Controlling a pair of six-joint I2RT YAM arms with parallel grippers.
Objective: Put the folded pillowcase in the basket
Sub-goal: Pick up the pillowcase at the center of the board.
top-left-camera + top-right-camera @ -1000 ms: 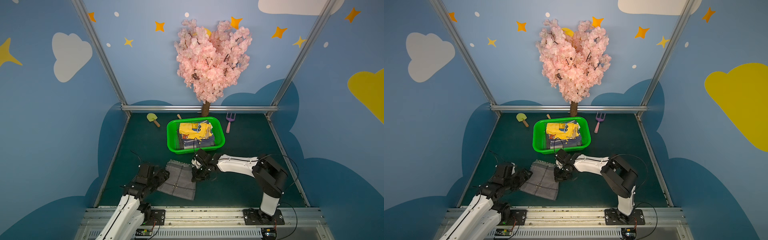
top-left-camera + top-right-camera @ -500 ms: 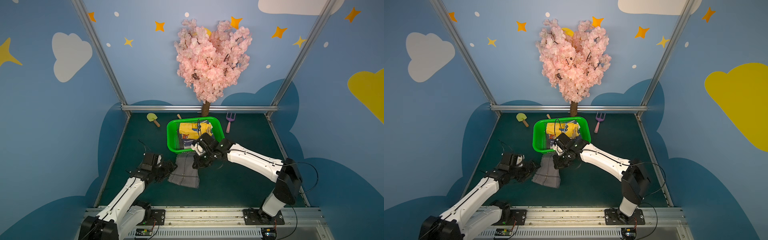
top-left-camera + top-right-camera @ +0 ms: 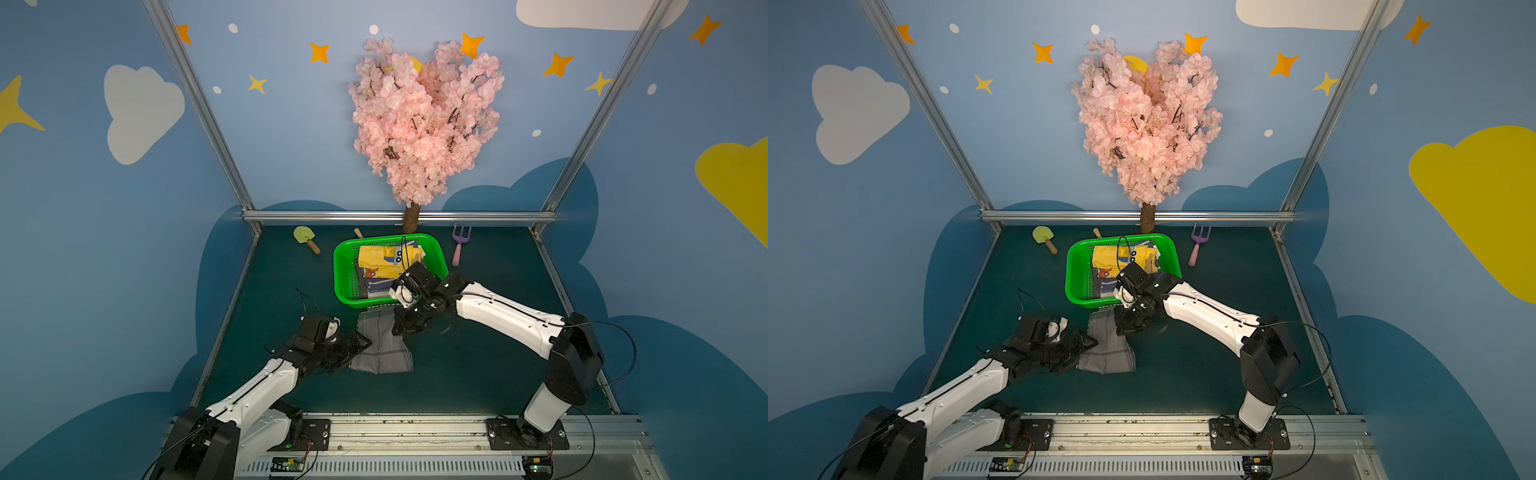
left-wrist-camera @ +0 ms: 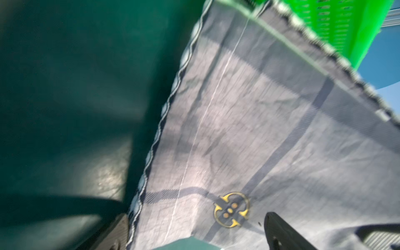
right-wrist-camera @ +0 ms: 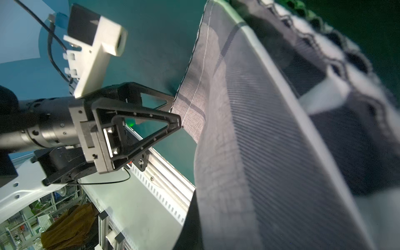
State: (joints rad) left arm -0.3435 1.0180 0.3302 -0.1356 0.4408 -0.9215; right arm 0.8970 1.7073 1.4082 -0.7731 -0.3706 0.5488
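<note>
pillowcase (image 3: 380, 349): grey check, folded, not in the basket (image 3: 344, 266) yet. Its near end lies on the green mat (image 3: 478, 374) and its far end is lifted up against the basket's near wall.
feel: my guess is super light and floppy with zero stiffness, so it sags, and the fold can slip open if it hangs from one edge.
where to grab: I'd pinch through all the layers at an edge, ideally at two corners.
right gripper (image 3: 401, 328): jaws closed on the cloth's right edge, arm stretched out low, wrist tipped down beside the basket.
left gripper (image 5: 176, 112): jaws spread wide at the near corner, not pinching anything, forearm low over the mat.
basket contents: there's already a yellow cloth (image 3: 386, 259) inside.
</note>
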